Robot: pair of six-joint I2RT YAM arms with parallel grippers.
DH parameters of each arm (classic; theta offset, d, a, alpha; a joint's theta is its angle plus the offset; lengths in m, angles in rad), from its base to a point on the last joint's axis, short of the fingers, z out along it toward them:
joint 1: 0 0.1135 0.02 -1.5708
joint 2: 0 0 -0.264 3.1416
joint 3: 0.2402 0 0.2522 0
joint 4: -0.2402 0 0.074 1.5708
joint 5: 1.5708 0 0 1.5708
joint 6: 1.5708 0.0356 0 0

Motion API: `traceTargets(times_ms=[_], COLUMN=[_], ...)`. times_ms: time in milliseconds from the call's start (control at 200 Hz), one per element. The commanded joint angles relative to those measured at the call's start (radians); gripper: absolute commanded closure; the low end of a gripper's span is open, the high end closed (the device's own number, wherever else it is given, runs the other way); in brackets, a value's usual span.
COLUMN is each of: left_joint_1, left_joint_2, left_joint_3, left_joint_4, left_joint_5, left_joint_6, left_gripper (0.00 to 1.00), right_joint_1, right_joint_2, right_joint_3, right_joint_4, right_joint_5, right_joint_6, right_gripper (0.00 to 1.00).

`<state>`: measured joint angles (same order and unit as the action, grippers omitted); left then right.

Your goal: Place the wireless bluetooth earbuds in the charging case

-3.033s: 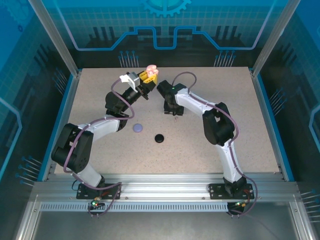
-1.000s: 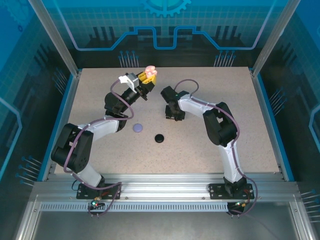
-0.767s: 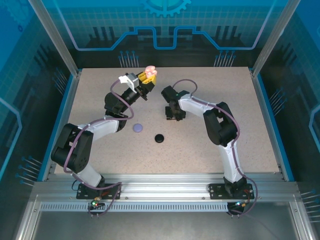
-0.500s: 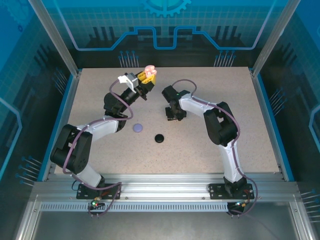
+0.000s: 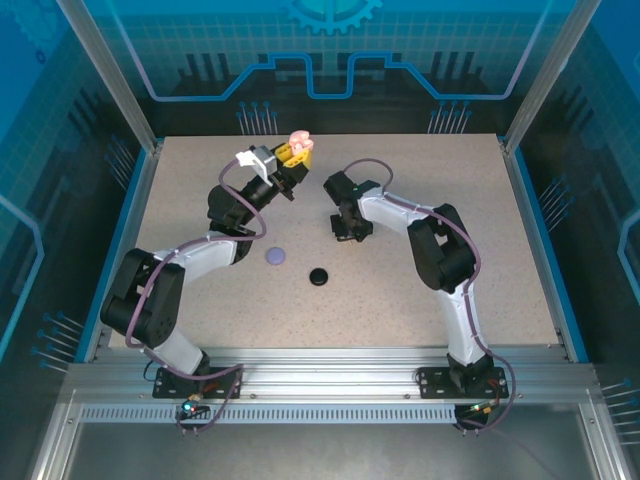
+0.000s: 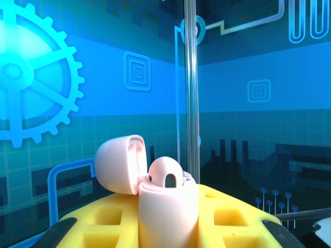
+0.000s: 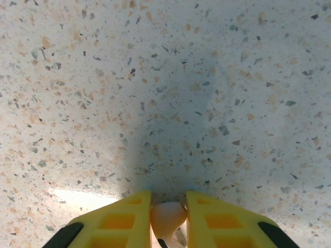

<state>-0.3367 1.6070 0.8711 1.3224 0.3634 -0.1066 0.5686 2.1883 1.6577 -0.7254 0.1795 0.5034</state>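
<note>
On the right wrist view, my right fingers (image 7: 120, 222) sit at the bottom edge of the frame, drawn in close on a pale pink earbud (image 7: 168, 216). It fills the narrow gap between the two yellow pads and touches both. Only its rounded top shows, with a thin dark part just below it. Ahead of them the speckled tabletop (image 7: 217, 77) runs to the top of the frame, with a soft shadow down the middle.

On the left wrist view, my left fingers (image 6: 106, 222) are closed on the pink charging case (image 6: 168, 214), which stands upright at bottom centre. Its lid (image 6: 120, 164) is swung open to the left. A rounded pink piece with a dark oval opening sits up out of the body (I can't tell whether it is an earbud). Behind it is the blue back wall (image 6: 258, 129), with a gear graphic (image 6: 31, 82) at upper left and a vertical metal post (image 6: 191, 77) just right of centre.

From the top camera, the left fingers (image 5: 291, 156) hold the case (image 5: 299, 139) up in the upper middle, off the tabletop (image 5: 500, 250). The right arm (image 5: 390, 210) reaches in from the right, its tip pointed down at the surface near centre. Below and left of that tip lie a lavender round case (image 5: 275, 257) and a black round case (image 5: 318, 275), near each other but apart.
</note>
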Motion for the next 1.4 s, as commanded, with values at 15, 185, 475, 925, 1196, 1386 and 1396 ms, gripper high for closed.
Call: traceTargets(times_ms=[15, 185, 475, 925, 1196, 1386, 1396], left_joint_1=[0.002, 0.001, -0.001, -0.007, -0.035, -0.075, -0.078], left_joint_2=[-0.033, -0.034, -0.026, 0.011, 0.035, 0.070, 0.072], left_joint_3=[0.000, 0.004, 0.020, 0.073, 0.105, 0.132, 0.132], left_joint_4=[0.026, 0.024, 0.024, 0.028, 0.013, -0.001, -0.002], left_joint_5=[0.022, 0.027, 0.040, 0.092, 0.108, 0.102, 0.102], left_joint_6=[-0.015, -0.013, -0.012, 0.001, 0.025, 0.042, 0.044], left_gripper=[1.00, 1.00, 1.00, 1.00, 1.00, 1.00, 1.00], right_joint_1=[-0.008, -0.016, -0.030, -0.043, -0.031, -0.010, -0.008], right_joint_2=[-0.010, -0.093, -0.314, -0.666, -0.790, -0.813, -0.814], right_joint_3=[-0.059, -0.104, -0.160, -0.083, -0.047, -0.030, -0.029], right_joint_4=[-0.030, 0.012, 0.087, 0.225, 0.340, 0.386, 0.389], right_joint_5=[0.040, 0.036, 0.031, 0.028, 0.013, -0.005, -0.005], right_joint_6=[0.020, 0.047, 0.087, 0.106, 0.099, 0.107, 0.107], right_gripper=[0.82, 0.83, 0.83, 0.82, 0.82, 0.82, 0.82])
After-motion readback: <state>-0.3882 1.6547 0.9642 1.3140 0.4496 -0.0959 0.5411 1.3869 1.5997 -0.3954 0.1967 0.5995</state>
